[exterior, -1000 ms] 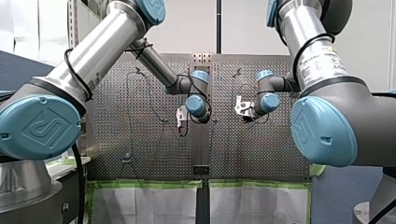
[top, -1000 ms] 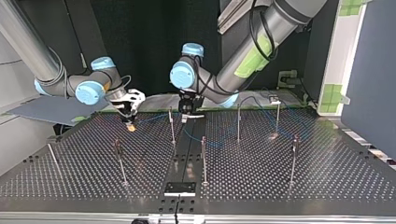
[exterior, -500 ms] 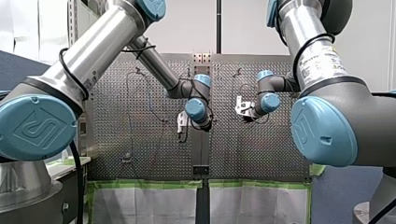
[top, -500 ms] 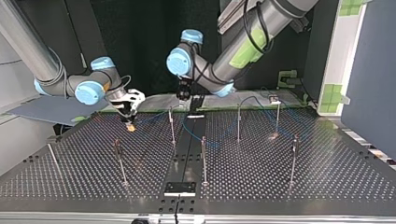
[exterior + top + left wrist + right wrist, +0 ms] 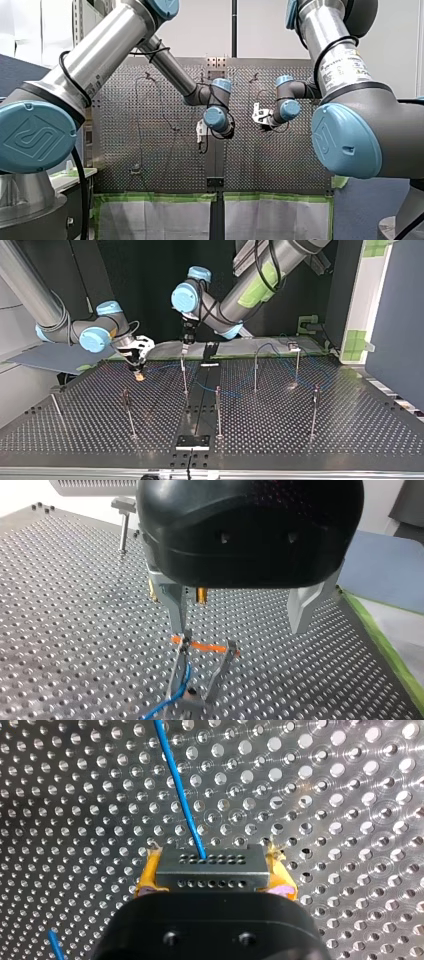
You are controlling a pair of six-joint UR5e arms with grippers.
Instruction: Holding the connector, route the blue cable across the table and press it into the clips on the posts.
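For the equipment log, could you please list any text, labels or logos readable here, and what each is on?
Embossed logo, no readable letters: on my left arm's blue cap and my right arm's blue cap.
Print on the white label on my right arm: too blurred to read.
No other text shows.

Blue cable [image 5: 181, 790]; grey connector [image 5: 212, 868], dotted hole rows; yellow pads [image 5: 148, 876]; silver table [image 5: 350, 820], perforated grid.

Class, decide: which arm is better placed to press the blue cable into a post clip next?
Left. The left tool, open, hangs directly over a clip with the blue cable at its prongs. The right tool is shut on the connector, so it is occupied.
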